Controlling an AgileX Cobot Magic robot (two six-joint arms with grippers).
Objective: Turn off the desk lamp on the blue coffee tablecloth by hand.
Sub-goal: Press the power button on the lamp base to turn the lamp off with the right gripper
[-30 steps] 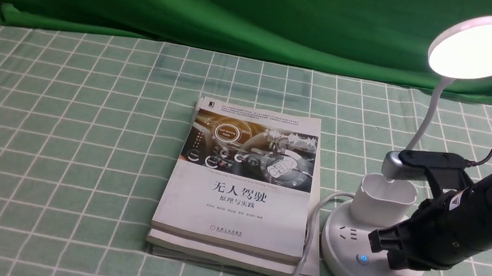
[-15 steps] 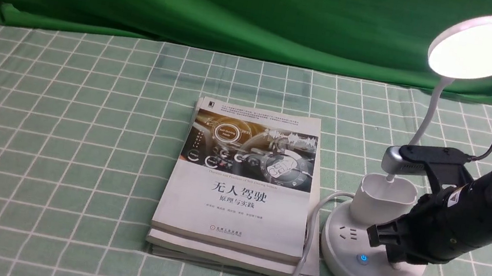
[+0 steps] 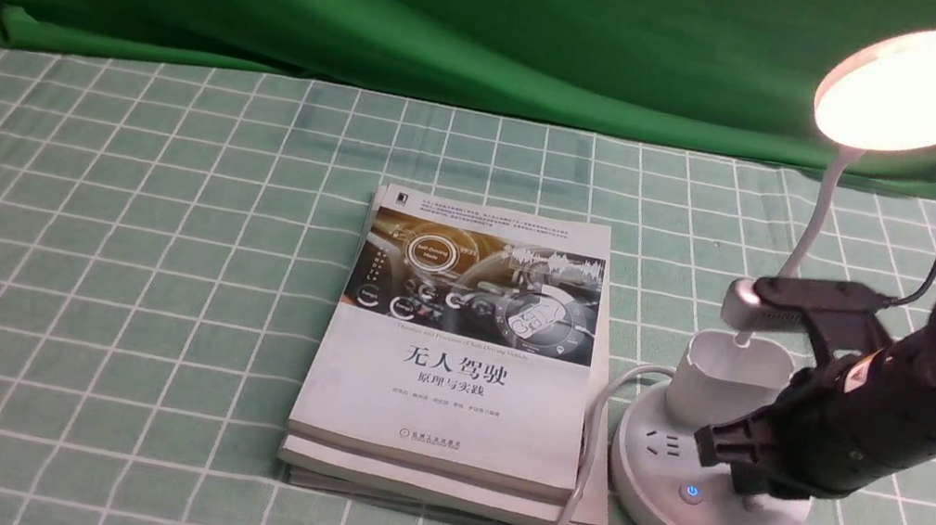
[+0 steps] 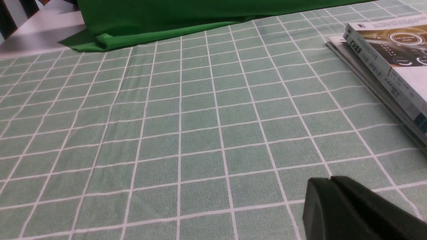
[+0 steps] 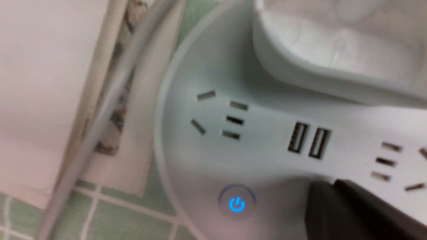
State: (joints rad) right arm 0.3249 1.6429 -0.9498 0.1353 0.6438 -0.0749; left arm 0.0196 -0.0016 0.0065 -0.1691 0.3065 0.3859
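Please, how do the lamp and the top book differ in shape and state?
The lamp stands upright and is lit; the book lies flat and gives no light. The lamp has a round head and base, while the book is rectangular. Both rest above the checked cloth.

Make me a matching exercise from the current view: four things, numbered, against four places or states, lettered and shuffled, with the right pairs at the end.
Things
1. lamp head
2. power symbol
3. book stack
4. right gripper

Places or states
A. glowing blue on the lamp base
B. shut, at the lamp base
C. lit, against the dark green cloth
D. on the checked tablecloth, left of the lamp

Pairs: 1-C, 2-A, 3-D, 4-B
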